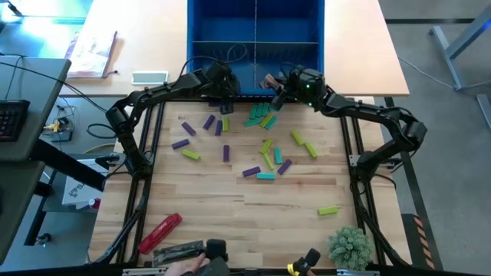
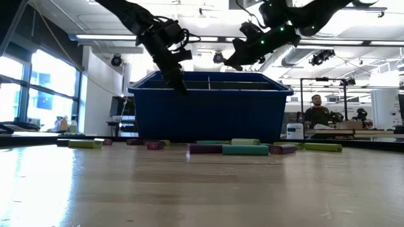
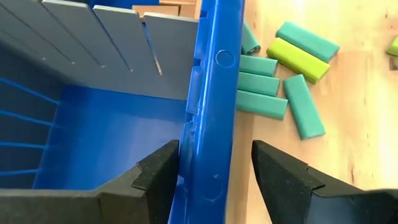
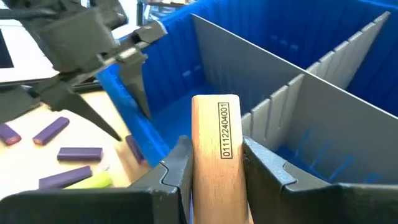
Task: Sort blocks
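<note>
One tan block (image 4: 216, 146) between right fingers (image 4: 177, 167)

Grey dividers (image 4: 280, 99) partition the blue bin (image 1: 255, 31); its near wall (image 3: 208, 124) blocks passage.

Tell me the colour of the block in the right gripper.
Tan wood block, with a printed number; the right wrist view shows it best.

Glossy blue plastic bin (image 3: 208, 93), matt grey dividers (image 4: 273, 106), smooth pale wooden block (image 4: 216, 149).
</note>
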